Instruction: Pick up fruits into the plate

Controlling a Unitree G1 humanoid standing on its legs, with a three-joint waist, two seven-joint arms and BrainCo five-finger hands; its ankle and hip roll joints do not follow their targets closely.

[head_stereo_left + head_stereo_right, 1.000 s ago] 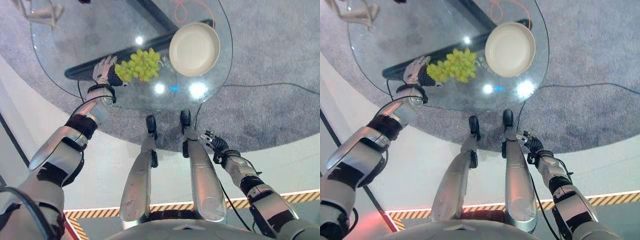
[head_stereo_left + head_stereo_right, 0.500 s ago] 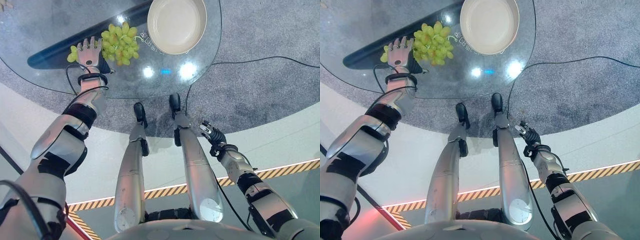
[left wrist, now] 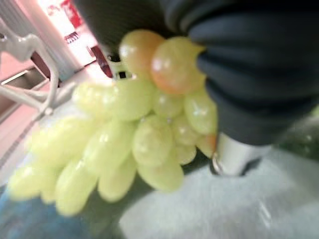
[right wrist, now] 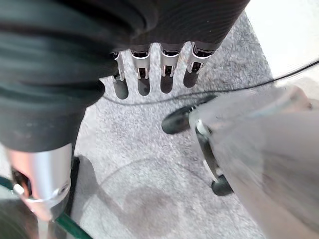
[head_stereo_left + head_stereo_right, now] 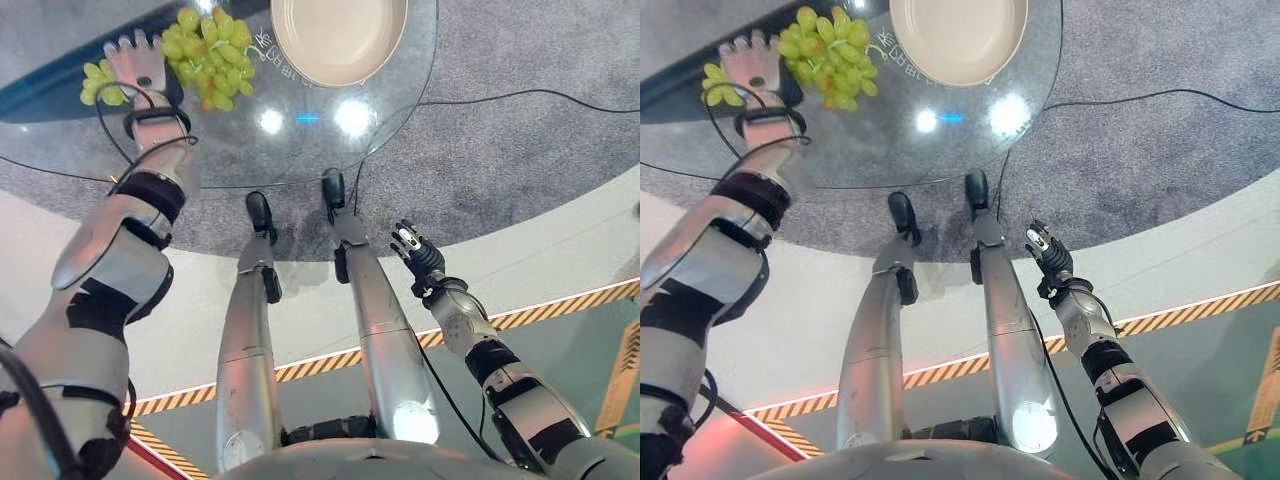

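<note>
1. Grapes (image 5: 205,55) lie on the glass table (image 5: 300,150), just beside the plate (image 5: 335,35), touching my left hand (image 5: 138,62).
2. L hand over the grapes, fingers look straight & spread; small clump pokes out on its far side, not gripped yet.
3. R hand (image 5: 415,255) hangs low by the leg, fingers relaxed, holding nothing.
4. Bunch prob soft, floppy, bruises easy; grapes roll off. Best to scoop under or take near the stem, not squeeze.

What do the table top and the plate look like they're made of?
The table top looks like clear glass: the grey carpet shows through it and ceiling lights glint on it. The plate looks like cream ceramic or possibly melamine, with a smooth, matte, even surface and a raised rim.
</note>
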